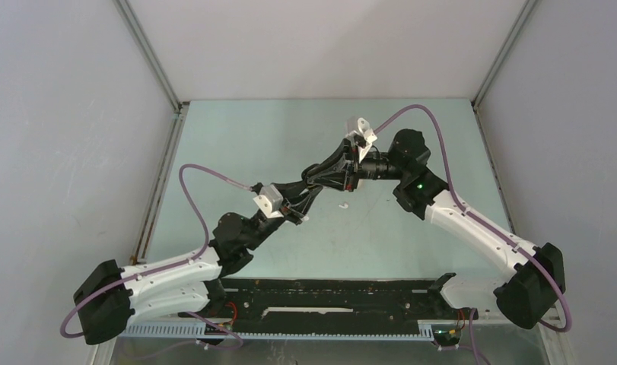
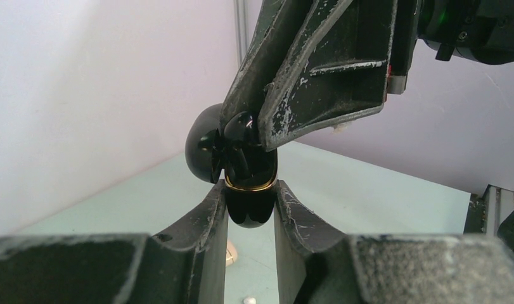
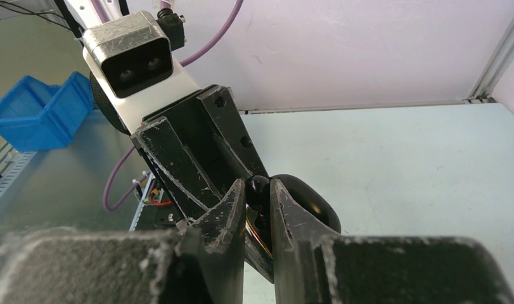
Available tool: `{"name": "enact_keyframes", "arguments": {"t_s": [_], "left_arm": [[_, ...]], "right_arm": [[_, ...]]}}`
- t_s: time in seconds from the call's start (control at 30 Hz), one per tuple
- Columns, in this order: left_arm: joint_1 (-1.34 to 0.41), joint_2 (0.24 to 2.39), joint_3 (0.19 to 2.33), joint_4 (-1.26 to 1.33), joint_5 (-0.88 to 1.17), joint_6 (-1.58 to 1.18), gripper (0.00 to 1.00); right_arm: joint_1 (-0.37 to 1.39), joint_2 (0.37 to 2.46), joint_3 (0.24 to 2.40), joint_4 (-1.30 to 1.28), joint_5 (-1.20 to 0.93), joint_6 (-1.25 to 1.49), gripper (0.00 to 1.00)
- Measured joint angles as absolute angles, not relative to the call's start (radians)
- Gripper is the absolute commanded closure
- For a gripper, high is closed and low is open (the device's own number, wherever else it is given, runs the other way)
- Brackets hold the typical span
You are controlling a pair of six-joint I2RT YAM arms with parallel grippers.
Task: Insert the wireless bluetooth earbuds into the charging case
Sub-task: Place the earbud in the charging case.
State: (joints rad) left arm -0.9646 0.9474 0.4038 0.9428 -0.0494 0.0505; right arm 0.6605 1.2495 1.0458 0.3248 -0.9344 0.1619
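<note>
Green table (image 1: 275,137), left fingers (image 2: 213,212) clamped on black charging case (image 2: 249,206), right fingers (image 3: 234,206) pinching black earbud (image 3: 259,185) at its mouth

Arm shells: glossy white covers on the left arm (image 1: 168,277) and right arm (image 1: 480,228), with bulky black joint housings.
Cables: a thin lilac cable (image 1: 181,182) runs along each arm.
Wrist camera: silver-grey two-lens box (image 3: 137,54) on a white bracket.
Grippers: left gripper (image 2: 251,190) and right gripper (image 3: 257,183), black plastic fingers (image 2: 203,221) scuffed whitish-grey at edges.
Light: small green light (image 1: 419,185) on the right arm.
</note>
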Motion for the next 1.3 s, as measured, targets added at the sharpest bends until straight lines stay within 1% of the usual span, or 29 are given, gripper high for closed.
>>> {"name": "enact_keyframes", "arguments": {"t_s": [0.47,0.8,1.03,1.3], "left_arm": [[-0.971,0.963,0.388,1.011,-0.136,0.018,1.00],[-0.971,0.962,0.388,1.019,-0.204,0.015,1.00],[-0.971,0.966,0.416,0.928,-0.205,0.023,1.00],[-0.976,0.958,0.434,0.785,-0.211,0.102,1.00]], "right_arm": [[0.672,1.258,1.042,0.347,-0.833,0.218,1.00],[0.678,1.259,1.037,0.337,-0.812,0.197,1.00],[0.679,1.261,1.036,0.313,-0.797,0.151,1.00],[0.691,1.260,1.052,0.173,-0.766,0.022,1.00]]}}
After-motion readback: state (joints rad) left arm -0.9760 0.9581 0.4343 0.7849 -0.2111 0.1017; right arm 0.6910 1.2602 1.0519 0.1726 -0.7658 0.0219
